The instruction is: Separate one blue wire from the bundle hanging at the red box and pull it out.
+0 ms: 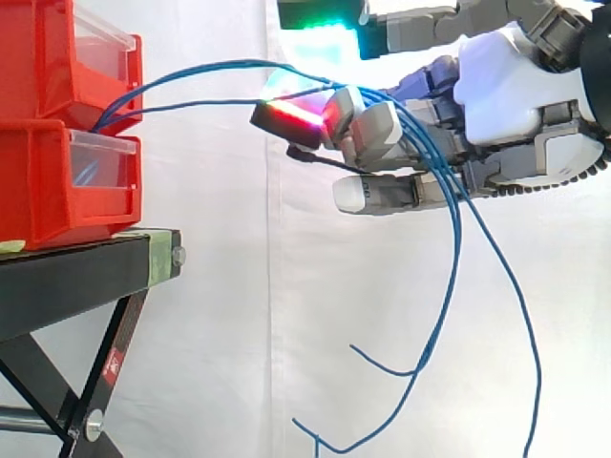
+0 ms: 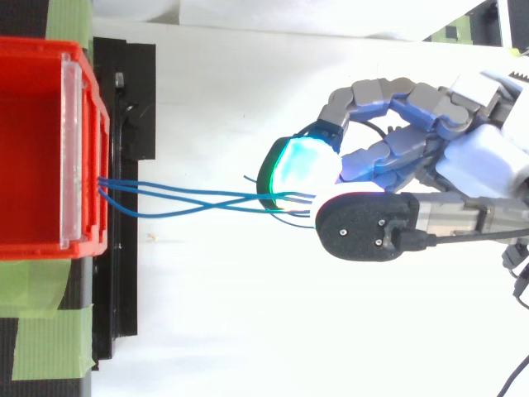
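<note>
The blue wires (image 1: 191,69) are led out of the seam between the two stacked tiers of the red box (image 1: 38,181), which is set on a black stand (image 1: 76,277). They are stretched away from the box's front to the hand (image 1: 516,86). The hand is held well clear of the box at about its upper tier's height, with the glowing fingertips (image 2: 297,165) curled and pinched on the wires. How many strands are caught cannot be told, and the loose ends are left hanging below the box's level.
</note>
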Tool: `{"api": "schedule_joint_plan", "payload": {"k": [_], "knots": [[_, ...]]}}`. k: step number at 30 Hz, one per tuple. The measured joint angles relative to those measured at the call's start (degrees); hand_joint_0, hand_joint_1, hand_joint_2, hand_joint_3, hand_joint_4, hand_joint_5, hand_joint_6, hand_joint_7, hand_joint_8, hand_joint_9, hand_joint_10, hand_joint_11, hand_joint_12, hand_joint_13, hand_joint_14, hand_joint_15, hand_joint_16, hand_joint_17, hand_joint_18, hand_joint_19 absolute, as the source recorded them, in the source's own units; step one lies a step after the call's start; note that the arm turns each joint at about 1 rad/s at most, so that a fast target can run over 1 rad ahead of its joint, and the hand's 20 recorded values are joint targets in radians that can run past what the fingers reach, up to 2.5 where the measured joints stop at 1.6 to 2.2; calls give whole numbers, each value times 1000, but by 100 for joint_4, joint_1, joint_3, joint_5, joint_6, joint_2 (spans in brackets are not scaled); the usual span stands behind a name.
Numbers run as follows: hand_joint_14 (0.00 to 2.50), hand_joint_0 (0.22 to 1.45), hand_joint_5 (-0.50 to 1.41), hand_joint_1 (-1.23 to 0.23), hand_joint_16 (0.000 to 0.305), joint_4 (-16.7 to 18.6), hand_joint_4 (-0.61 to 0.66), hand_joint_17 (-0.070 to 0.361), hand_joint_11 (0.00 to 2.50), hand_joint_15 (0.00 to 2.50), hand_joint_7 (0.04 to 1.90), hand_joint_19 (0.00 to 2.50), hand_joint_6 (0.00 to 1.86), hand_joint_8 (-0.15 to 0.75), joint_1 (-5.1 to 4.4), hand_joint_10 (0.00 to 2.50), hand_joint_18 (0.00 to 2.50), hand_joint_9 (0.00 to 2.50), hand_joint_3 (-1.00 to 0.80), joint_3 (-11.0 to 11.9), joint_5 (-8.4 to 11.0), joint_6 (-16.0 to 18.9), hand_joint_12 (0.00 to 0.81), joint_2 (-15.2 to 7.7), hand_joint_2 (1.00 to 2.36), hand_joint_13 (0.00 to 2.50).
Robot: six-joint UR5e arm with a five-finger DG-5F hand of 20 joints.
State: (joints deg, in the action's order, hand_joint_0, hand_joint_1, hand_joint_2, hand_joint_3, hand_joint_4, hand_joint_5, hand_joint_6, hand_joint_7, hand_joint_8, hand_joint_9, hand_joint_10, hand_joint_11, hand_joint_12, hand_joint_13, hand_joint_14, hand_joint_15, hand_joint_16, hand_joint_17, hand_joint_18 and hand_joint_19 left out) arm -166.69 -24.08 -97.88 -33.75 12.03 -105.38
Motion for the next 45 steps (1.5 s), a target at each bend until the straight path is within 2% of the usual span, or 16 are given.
{"api": "schedule_joint_plan", "payload": {"k": [6,21,34,40,45], "knots": [[17,685,-248,-911,42,15,223,95,1637,1491,1061,621,884,299,0,4,705,834,-169,1,0,5,311,0,1025,1221],[18,737,-267,-979,42,43,234,94,1612,1471,1070,538,881,296,0,5,682,732,-280,2,0,5,315,0,1018,1156],[21,745,-280,-1032,36,35,236,82,1567,1398,1103,514,865,289,0,6,649,597,-346,2,-2,4,346,0,1015,971],[22,652,-273,-989,36,41,241,81,1558,1396,1081,568,857,305,0,8,652,632,-408,0,0,3,336,0,1009,1004],[20,593,-262,-867,38,34,246,86,1554,1406,1061,627,851,316,0,9,670,706,-431,1,0,9,337,0,1006,1083]]}}
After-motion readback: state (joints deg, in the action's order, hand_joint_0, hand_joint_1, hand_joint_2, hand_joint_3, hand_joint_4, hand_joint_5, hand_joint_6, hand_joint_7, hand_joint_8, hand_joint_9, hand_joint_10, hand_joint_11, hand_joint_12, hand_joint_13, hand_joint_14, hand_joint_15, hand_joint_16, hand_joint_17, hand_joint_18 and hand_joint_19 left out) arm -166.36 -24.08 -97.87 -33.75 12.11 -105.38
